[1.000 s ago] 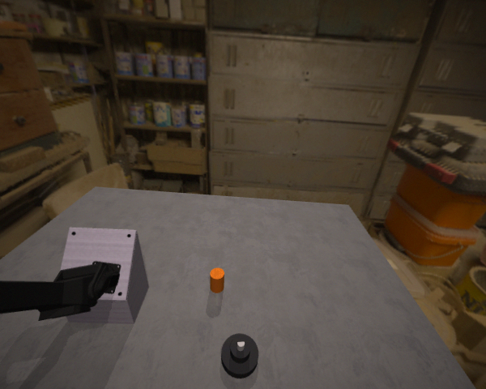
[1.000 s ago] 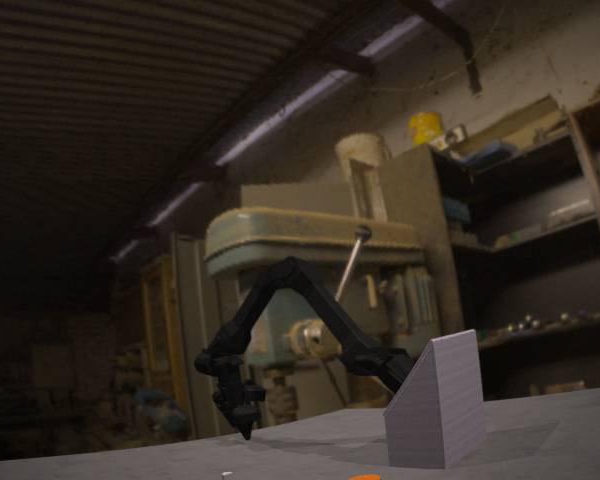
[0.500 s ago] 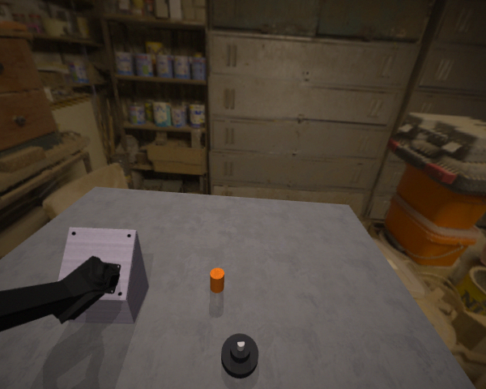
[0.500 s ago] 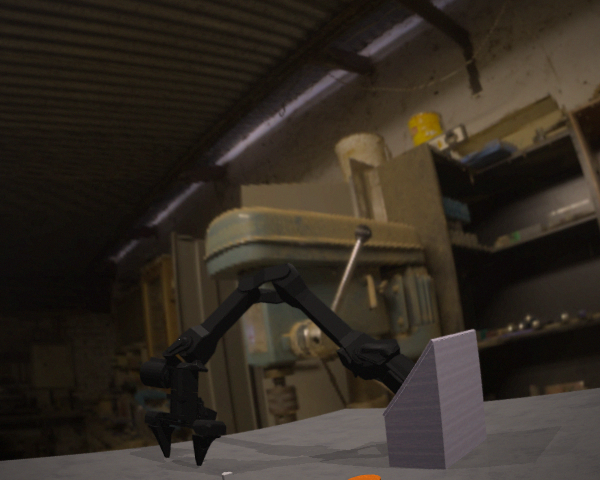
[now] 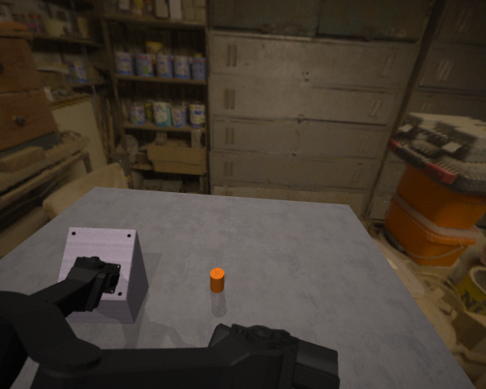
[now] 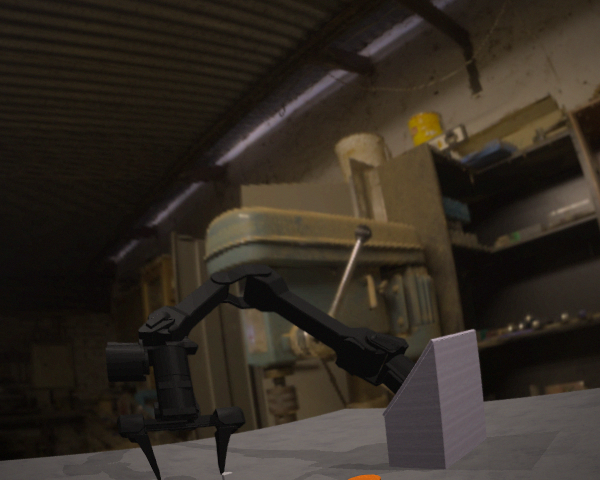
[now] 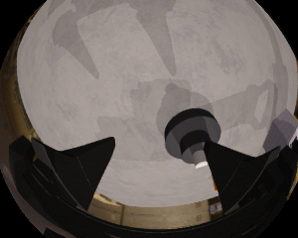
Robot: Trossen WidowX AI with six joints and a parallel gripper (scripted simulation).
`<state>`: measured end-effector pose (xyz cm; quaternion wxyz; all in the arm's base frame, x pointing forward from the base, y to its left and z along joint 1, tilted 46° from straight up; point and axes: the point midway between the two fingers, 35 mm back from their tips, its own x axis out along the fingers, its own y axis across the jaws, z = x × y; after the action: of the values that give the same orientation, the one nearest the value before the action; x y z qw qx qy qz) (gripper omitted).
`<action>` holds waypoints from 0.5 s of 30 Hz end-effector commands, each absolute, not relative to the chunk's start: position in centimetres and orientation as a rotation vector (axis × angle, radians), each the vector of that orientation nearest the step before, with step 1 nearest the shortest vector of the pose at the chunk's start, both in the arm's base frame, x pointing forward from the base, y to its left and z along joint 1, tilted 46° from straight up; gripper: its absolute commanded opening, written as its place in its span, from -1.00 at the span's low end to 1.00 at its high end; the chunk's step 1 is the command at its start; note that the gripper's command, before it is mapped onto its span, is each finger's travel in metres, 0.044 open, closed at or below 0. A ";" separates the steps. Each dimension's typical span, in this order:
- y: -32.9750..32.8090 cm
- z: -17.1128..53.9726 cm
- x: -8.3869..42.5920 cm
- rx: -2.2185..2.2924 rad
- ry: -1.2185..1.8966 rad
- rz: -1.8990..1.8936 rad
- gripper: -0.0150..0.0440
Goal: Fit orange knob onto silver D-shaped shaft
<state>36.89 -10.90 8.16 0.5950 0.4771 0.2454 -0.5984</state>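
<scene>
The orange knob (image 5: 216, 280) (image 6: 365, 477) stands upright on the table, its underside hidden; a sliver of the knob (image 7: 215, 183) shows beside the right finger in the wrist view. The black round pedestal (image 7: 174, 144) carries the silver shaft (image 7: 201, 163), whose tip (image 6: 227, 473) just shows in the exterior view. The arm hides the pedestal in the top view. The shaft's flat side cannot be made out. My gripper (image 6: 190, 475) (image 7: 160, 145) is open and empty, pointing down above the table. In the wrist view the pedestal appears between the fingers, nearer the right one.
A pale purple sloped block (image 5: 100, 242) (image 6: 463, 392) (image 7: 283, 130) stands at the left in the top view, with the arm's base mounted on its slanted face. The arm reaches across the near part of the grey table (image 5: 276, 251), and the knob stands beyond it.
</scene>
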 end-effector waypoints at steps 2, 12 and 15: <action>-3.8 3.7 35.5 0.830 0.801 -1.326 1.00; 8.1 -2.8 28.2 0.150 1.084 -1.090 1.00; 10.3 -4.0 25.6 -0.053 1.112 -1.013 1.00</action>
<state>28.13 8.92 -2.89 0.7215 0.0628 0.4910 -0.4841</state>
